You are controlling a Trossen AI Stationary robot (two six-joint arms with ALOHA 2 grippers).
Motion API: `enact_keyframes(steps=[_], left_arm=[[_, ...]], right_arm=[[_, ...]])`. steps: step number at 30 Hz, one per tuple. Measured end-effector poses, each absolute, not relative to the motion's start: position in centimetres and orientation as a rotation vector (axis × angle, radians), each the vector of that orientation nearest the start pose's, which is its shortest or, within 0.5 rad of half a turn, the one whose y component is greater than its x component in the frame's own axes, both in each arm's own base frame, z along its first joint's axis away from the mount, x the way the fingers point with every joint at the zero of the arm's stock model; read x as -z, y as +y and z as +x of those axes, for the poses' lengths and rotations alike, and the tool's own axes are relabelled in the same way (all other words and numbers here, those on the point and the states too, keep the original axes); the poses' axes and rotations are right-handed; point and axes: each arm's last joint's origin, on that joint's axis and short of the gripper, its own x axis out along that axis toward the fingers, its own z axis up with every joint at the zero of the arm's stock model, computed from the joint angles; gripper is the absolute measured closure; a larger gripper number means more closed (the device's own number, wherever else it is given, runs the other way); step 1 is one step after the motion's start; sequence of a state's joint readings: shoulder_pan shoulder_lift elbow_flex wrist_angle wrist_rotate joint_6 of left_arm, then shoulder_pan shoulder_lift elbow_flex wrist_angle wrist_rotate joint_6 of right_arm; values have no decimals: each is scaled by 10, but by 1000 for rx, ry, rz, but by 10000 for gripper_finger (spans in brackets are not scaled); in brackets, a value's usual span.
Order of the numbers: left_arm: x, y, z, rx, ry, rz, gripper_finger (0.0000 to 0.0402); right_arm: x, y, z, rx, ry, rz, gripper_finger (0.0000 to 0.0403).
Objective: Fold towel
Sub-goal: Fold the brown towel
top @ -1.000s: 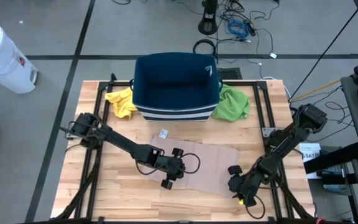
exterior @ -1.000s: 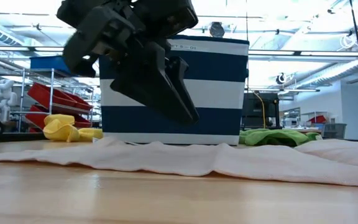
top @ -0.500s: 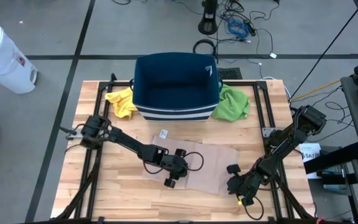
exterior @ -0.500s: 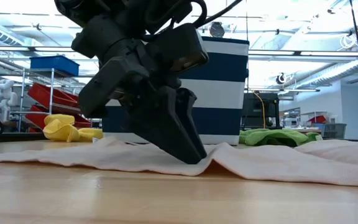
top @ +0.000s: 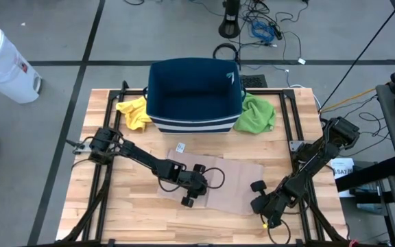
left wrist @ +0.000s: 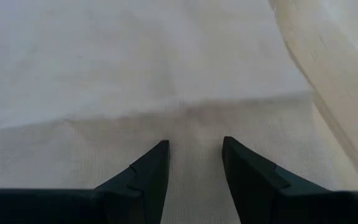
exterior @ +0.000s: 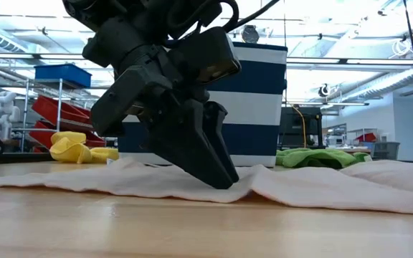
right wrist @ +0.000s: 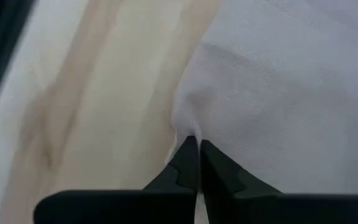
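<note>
High view: a pale beige cloth towel lies flat on the wooden slatted counter, in front of a navy striped fabric bin. The right gripper has its fingers pinched together on the towel's near right edge; the left gripper presses on the cloth with fingers apart. The grasp step appears done: the left fingers need not close before lifting. Bare counter lies open on both sides.
</note>
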State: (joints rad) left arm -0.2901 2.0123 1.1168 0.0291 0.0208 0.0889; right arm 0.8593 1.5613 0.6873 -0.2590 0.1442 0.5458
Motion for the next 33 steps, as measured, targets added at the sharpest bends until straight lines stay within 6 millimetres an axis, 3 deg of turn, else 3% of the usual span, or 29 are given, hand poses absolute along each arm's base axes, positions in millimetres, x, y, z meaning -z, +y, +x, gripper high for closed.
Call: enact_keyframes(steps=[3, 11, 19, 24, 28, 33], left_arm=[[-115, -114, 379, 329, 850, 200, 243], [-114, -114, 379, 327, 845, 203, 243], [-114, -114, 379, 327, 843, 203, 243], [-114, -114, 379, 327, 842, 204, 243], [-114, -114, 379, 329, 841, 207, 243], [-114, -114, 379, 329, 841, 207, 243]], right_arm=[[-146, 198, 179, -302, 1166, -170, 402], [-193, 195, 216, -293, 1053, -381, 403], [-212, 170, 257, -315, 907, -533, 403], [-207, 153, 286, -385, 830, -554, 403], [-185, 143, 304, -460, 864, -510, 398], [-158, 139, 309, -439, 983, -509, 337]])
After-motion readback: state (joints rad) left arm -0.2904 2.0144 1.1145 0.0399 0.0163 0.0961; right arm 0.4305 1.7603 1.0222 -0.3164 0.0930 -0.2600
